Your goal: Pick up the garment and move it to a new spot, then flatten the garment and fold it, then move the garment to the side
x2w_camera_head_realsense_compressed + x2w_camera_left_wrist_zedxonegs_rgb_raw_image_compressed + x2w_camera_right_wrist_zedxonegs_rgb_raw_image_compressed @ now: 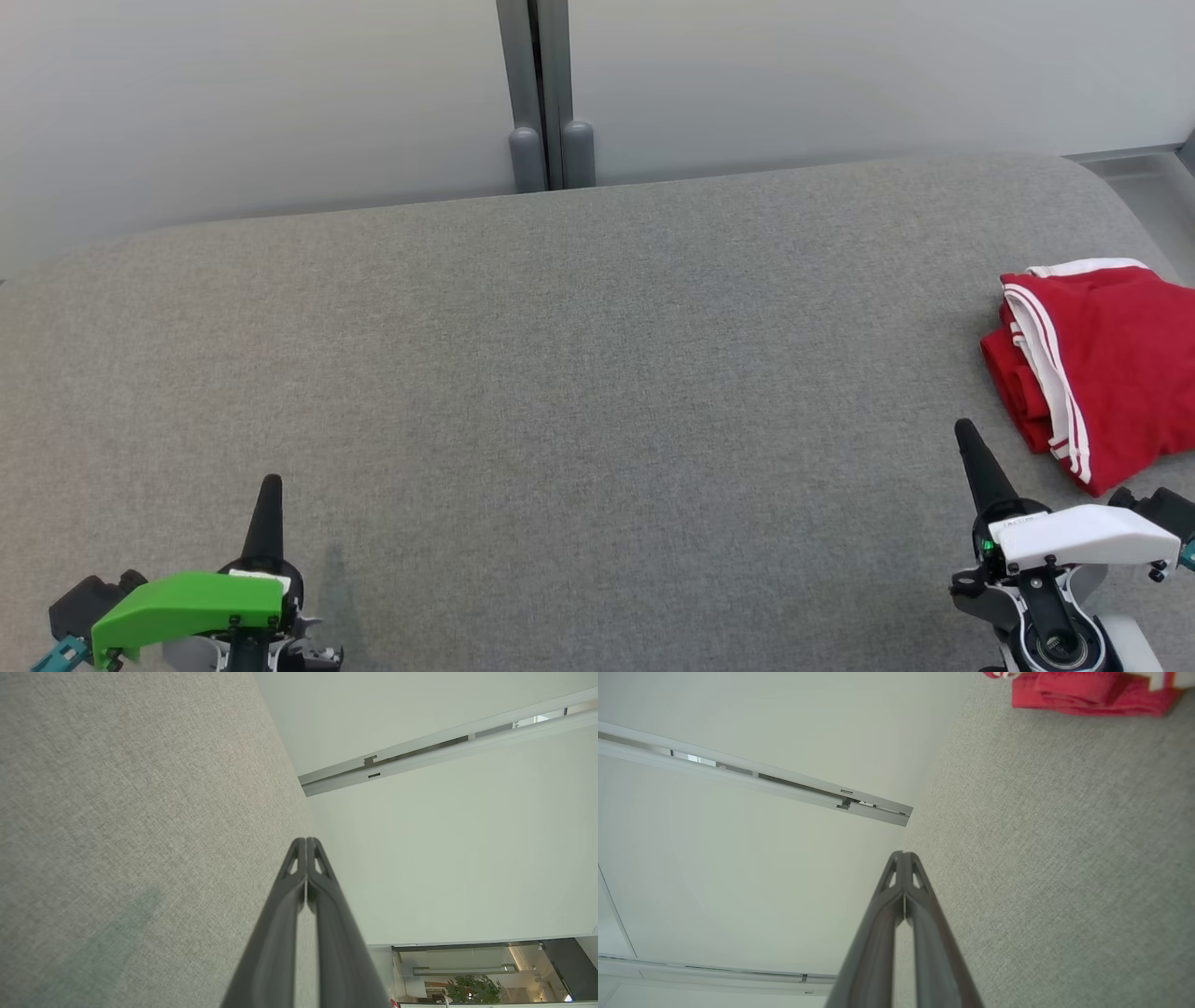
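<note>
A red garment (1102, 364) with white stripes lies folded at the right edge of the grey fabric surface (579, 373). Its red edge also appears at the top of the right wrist view as the garment (1087, 693). My right gripper (963, 431) is shut, empty, just left of and nearer than the garment, apart from it. In its wrist view the right gripper (903, 855) has its fingertips pressed together. My left gripper (271, 483) stands shut and empty at the lower left, far from the garment. The left gripper (306, 841) holds nothing in its own view.
Pale wall panels with a grey vertical post (546, 93) rise behind the surface's far edge. The surface rounds off at its far right corner, beside a pale ledge (1144, 187). A wide stretch of grey fabric lies between the two grippers.
</note>
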You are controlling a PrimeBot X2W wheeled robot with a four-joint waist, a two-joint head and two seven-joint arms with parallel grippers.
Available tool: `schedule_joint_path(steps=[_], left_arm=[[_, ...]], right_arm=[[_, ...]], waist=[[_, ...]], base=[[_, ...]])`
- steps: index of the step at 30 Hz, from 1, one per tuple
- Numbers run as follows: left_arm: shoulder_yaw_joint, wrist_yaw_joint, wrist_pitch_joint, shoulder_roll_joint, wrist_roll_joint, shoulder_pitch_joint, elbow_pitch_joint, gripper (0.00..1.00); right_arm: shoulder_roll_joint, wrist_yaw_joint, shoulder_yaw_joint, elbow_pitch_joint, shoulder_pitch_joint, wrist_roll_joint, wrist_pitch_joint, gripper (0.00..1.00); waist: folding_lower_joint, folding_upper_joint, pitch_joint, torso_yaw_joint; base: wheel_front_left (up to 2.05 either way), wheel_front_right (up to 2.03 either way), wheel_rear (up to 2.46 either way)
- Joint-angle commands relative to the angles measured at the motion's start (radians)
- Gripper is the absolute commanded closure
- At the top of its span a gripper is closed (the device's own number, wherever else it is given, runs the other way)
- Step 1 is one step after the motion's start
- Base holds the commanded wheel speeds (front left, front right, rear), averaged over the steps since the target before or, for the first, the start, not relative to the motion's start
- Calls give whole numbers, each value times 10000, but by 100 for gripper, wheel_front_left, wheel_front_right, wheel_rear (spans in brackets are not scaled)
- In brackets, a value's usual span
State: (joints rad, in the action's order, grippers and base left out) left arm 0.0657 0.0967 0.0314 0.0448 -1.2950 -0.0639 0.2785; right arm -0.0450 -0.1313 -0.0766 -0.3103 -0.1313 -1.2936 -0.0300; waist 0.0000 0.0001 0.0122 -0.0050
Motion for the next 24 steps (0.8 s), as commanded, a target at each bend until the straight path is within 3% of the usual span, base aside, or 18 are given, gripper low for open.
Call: schedule_joint_path(steps=[1, 24], left_arm=[[79, 62, 53, 68, -221, -226, -98, 100], [338, 257, 536, 78, -2019, -417, -258, 100]], right_arm=[[-53, 6, -48, 142, 81, -240, -72, 100], [-69, 8, -264, 479, 188, -2035, -563, 100]], waist=[[0, -1, -3, 2], [0, -1, -52, 29]], base=[[0, 0, 0], [0, 0, 0]])
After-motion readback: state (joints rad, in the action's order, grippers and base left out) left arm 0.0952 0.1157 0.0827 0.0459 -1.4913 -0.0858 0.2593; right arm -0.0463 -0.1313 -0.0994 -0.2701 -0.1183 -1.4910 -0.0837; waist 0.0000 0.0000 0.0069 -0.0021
